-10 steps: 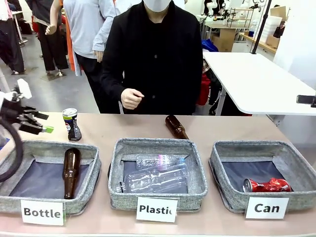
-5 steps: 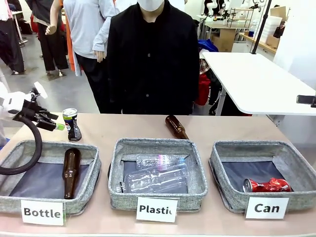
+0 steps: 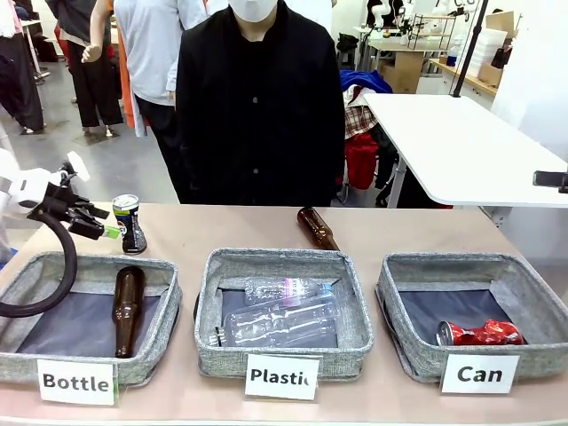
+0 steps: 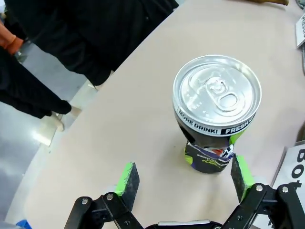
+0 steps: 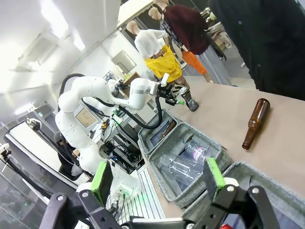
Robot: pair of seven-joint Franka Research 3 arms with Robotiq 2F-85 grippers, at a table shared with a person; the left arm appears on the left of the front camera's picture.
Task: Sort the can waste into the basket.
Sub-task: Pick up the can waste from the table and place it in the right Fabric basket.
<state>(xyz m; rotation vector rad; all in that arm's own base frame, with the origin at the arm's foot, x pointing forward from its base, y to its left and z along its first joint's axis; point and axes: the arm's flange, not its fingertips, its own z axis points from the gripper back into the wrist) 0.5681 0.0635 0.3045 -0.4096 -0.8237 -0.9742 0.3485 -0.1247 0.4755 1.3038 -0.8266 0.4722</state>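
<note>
Front view: left gripper [image 3: 99, 222] spread wide beside upright black can [image 3: 130, 224] at desk [image 3: 399, 231] far-left, probably lining up a grasp; red can [image 3: 479, 334] already lying in basket [image 3: 417, 263]. Left wrist view: black can nearer one pad, contact unclear. Right wrist view: right gripper [image 5: 157, 177] wide, empty, parked high, out of the way; red can's basket partly cut off.

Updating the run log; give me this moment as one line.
left claw: open, beside upright black silver-topped metal drink can, not gripping | right claw: open, empty | dented red metal can: inside grey fabric basket labelled Can
</note>
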